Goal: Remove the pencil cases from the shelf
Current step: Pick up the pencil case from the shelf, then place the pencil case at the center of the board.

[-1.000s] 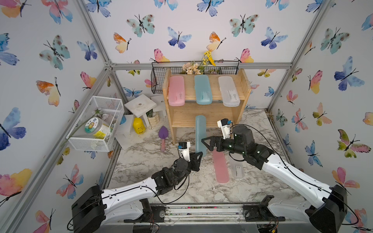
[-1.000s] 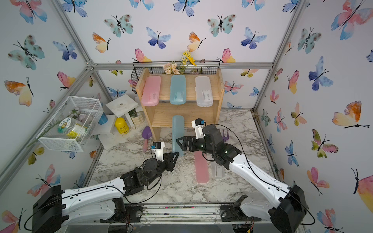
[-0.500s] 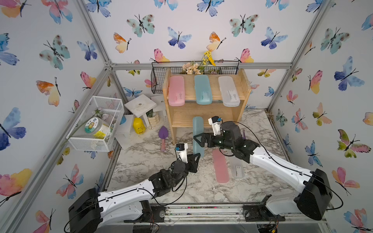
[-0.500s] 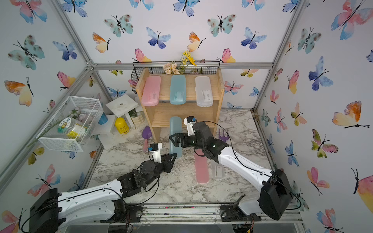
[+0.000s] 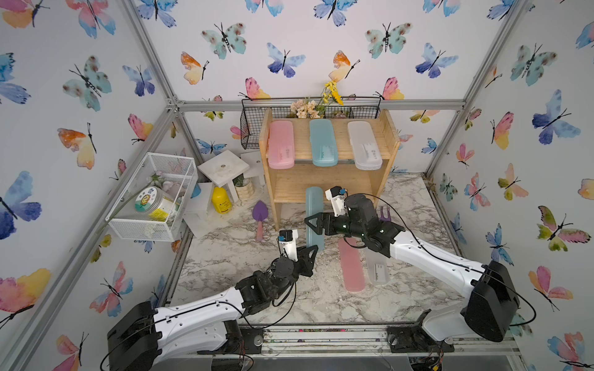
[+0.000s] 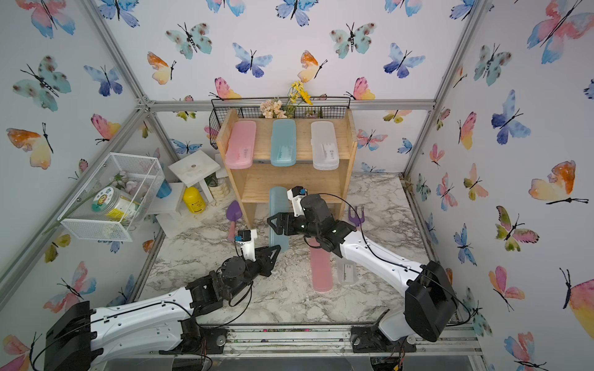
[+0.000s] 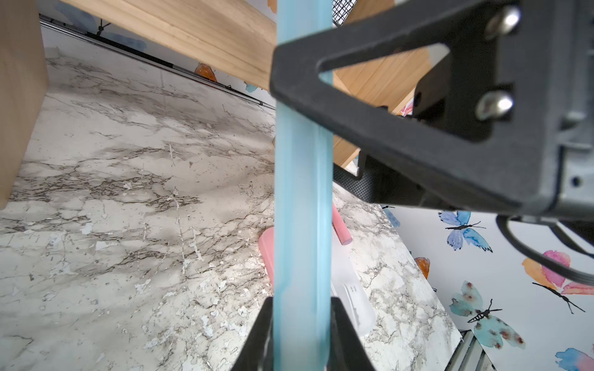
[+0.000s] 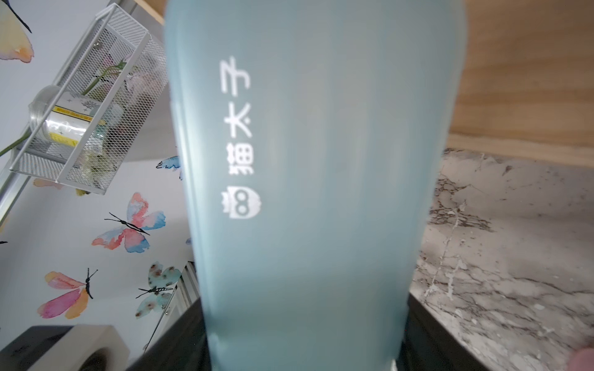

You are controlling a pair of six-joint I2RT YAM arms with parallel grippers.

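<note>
A teal pencil case (image 5: 314,205) (image 6: 278,205) is held in the air in front of the shelf, over the table. My left gripper (image 5: 310,250) (image 7: 302,321) is shut on its near end, edge-on between the jaws. My right gripper (image 5: 313,223) (image 8: 305,337) is closing across its middle, one jaw on each long side of the printed face (image 8: 305,192). On the top tier lie a pink case (image 5: 280,144), a teal case (image 5: 323,143) and a frosted white case (image 5: 364,144). A pink case (image 5: 351,265) and a frosted white case (image 5: 376,268) lie on the marble table.
A black wire basket (image 5: 254,128) hangs behind the shelf. A white mesh basket (image 5: 154,199) is mounted on the left wall. A purple trowel (image 5: 259,213), a yellow bottle (image 5: 221,199) and a white stool (image 5: 223,167) stand left of the shelf; a purple fork (image 5: 384,213) lies at its right leg.
My right gripper has swung left from above the pink case on the table to the teal case and is closing on it. The left gripper has kept its hold.
</note>
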